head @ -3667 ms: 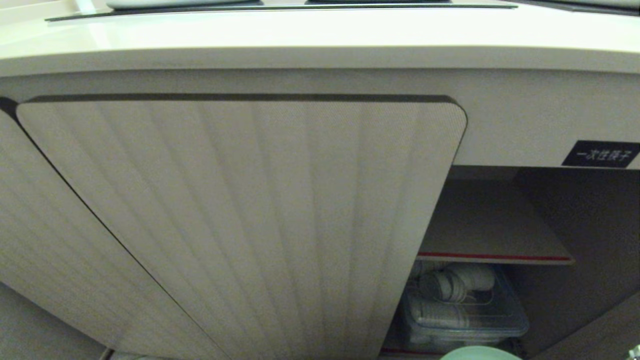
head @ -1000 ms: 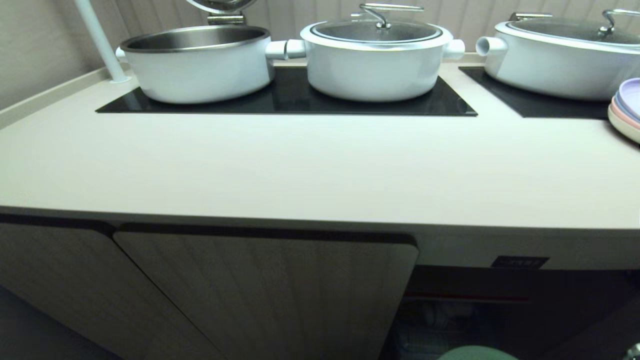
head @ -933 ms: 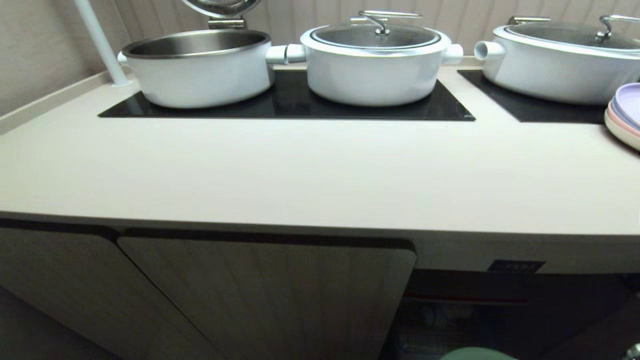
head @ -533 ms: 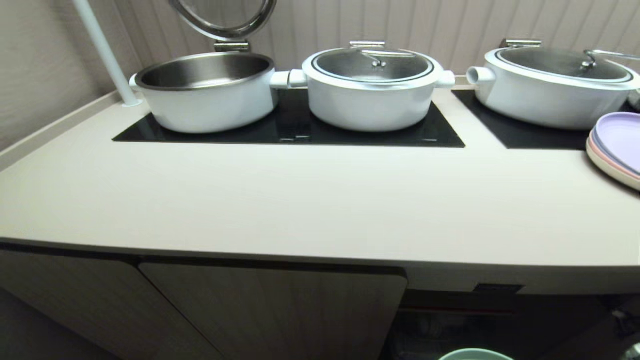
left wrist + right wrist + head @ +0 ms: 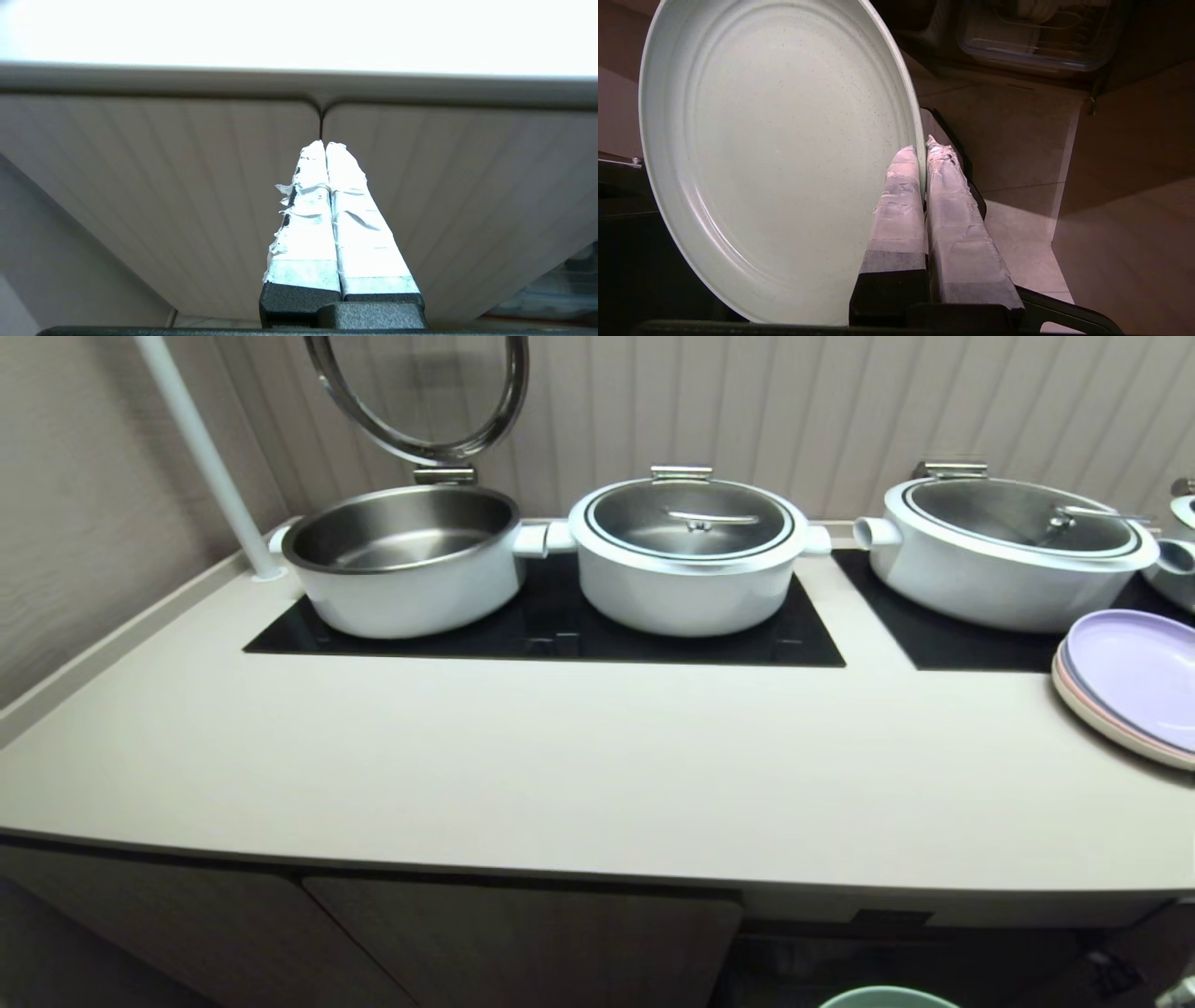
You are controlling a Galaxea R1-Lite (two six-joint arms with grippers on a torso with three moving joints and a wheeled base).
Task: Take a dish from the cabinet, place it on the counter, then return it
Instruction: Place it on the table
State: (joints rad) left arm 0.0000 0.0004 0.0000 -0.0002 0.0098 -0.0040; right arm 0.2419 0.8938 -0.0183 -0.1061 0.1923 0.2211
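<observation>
Right gripper (image 5: 923, 144) clamped tight on rim of mint-green dish (image 5: 775, 154), one taped finger on each face, dish held below front edge of bench (image 5: 579, 756), before open cabinet (image 5: 523, 943), left gripper (image 5: 325, 144) fully closed, empty, facing ribbed cabinet doors

Dish (image 5: 887, 998) nearly all below the head view's edge; cabinet (image 5: 523, 943) interior perhaps too dark.

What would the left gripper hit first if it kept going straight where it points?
Probably the cabinet front: the shut left gripper aims at the seam between two ribbed doors, though the gap to them is unclear.
</observation>
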